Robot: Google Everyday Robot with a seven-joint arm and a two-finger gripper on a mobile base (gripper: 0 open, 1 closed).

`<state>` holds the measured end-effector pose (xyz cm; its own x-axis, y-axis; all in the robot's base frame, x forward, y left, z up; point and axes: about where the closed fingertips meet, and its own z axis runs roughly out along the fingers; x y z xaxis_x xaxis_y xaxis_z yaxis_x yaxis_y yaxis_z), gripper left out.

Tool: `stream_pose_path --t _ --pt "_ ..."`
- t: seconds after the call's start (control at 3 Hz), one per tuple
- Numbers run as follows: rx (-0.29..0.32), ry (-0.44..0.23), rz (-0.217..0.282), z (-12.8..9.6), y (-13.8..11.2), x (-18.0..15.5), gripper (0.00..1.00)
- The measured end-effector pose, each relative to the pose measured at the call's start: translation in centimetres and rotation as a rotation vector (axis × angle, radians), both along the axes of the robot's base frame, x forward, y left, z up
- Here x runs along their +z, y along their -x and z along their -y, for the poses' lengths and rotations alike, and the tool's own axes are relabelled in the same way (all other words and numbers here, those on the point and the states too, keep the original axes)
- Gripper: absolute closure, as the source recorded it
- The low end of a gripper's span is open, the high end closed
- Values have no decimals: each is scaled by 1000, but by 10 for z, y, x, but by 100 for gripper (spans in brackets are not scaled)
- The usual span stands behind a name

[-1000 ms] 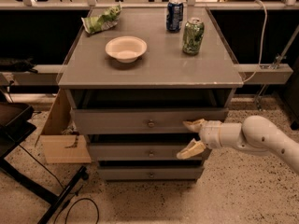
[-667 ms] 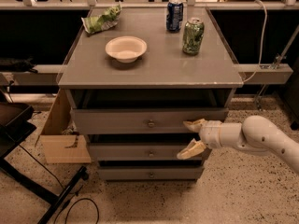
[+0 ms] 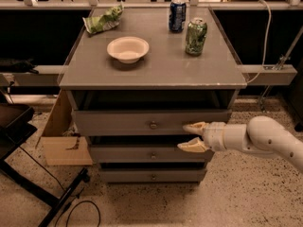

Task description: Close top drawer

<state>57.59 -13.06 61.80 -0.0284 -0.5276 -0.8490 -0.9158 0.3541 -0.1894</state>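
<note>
1. Here, the wide, shallow grey wooden top drawer (image 3: 118,122) sits uppermost in the grey three-drawer cabinet (image 3: 151,77). Its flat front is drawn a little forward of the cabinet's frame, with a dark gap above it.
2. A small round metal knob (image 3: 153,125) marks the middle of that front.
3. The smooth white robot arm (image 3: 265,138) reaches in from the cabinet's right side, its forearm lying nearly level across the cabinet's front.
4. The cream two-finger gripper (image 3: 191,137) points left, just right of the knob. Its fingers (image 3: 195,126) are spread apart. The upper tip lies over the top drawer's front and the lower over the upper edge of the second grey drawer (image 3: 128,153). Whether either tip touches the wood cannot be told.
5. On the cabinet's top stand a round white bowl (image 3: 128,48), a green drinks can (image 3: 196,30), a blue drinks can (image 3: 177,15) and a crumpled green snack bag (image 3: 103,21).
6. A brown cardboard box (image 3: 61,136) rests by the cabinet's left side.
</note>
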Motion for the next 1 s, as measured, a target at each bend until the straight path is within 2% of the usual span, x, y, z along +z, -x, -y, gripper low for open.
stream_pose_path --t 0.33,0.67,1.0 --pt "51 115 10 0 43 28 66" --pt "131 265 -19 4 97 62 89" --pt "170 425 -47 14 143 112 100"
